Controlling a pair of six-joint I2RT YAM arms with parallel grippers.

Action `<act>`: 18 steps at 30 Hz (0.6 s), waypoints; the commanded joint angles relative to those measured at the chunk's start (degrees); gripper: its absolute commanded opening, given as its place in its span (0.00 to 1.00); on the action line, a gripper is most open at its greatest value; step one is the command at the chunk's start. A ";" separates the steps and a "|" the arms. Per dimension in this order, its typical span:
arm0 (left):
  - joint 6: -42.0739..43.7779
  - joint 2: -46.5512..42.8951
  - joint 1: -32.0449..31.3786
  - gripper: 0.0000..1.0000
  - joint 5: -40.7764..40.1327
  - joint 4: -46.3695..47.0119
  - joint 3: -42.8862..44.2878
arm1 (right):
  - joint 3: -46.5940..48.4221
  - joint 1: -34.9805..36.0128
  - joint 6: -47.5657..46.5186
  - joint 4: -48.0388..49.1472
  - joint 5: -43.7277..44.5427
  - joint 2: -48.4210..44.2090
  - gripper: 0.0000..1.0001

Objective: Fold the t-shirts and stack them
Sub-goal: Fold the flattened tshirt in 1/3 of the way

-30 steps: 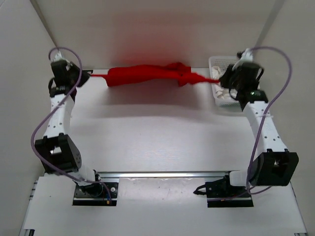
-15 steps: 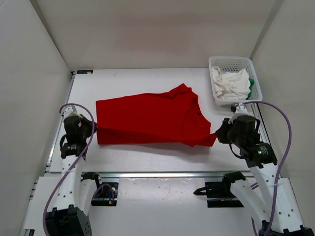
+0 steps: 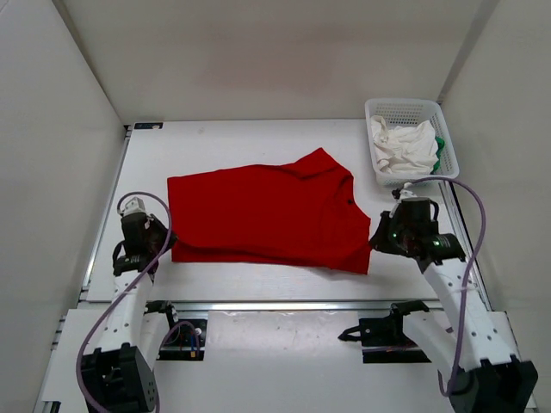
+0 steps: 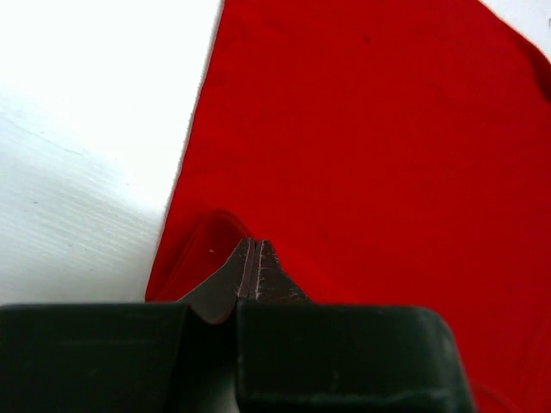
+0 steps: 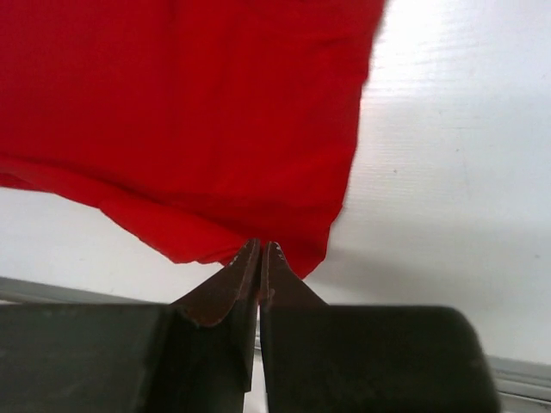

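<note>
The red t-shirt lies spread flat on the bench, its long axis running left to right. The left gripper is pinched shut on its near-left corner, and the right gripper on its near-right corner, so the cloth extends away from both. The white t-shirt and green t-shirt sit in the basket beyond its far-right corner.
</note>
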 commanded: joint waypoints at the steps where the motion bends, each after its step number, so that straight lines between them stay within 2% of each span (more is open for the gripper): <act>1: -0.54 2.75 1.88 0.00 3.61 3.20 -0.13 | -3.54 -0.63 -0.67 8.68 -2.66 4.85 0.00; 7: -3.00 10.91 1.71 0.00 3.78 7.77 -0.22 | -0.74 -0.63 -1.02 18.02 -1.24 16.44 0.00; 10: -4.58 14.16 2.50 0.00 3.71 9.62 0.83 | 5.49 0.86 -0.76 21.08 1.21 22.94 0.00; 14: -5.64 17.95 3.72 0.00 2.74 10.76 3.20 | 11.04 -3.61 -0.06 23.03 -4.49 31.13 0.00; 18: -6.70 21.47 5.49 0.00 2.65 12.17 4.69 | 15.34 -6.59 -0.40 26.28 -5.73 34.48 0.00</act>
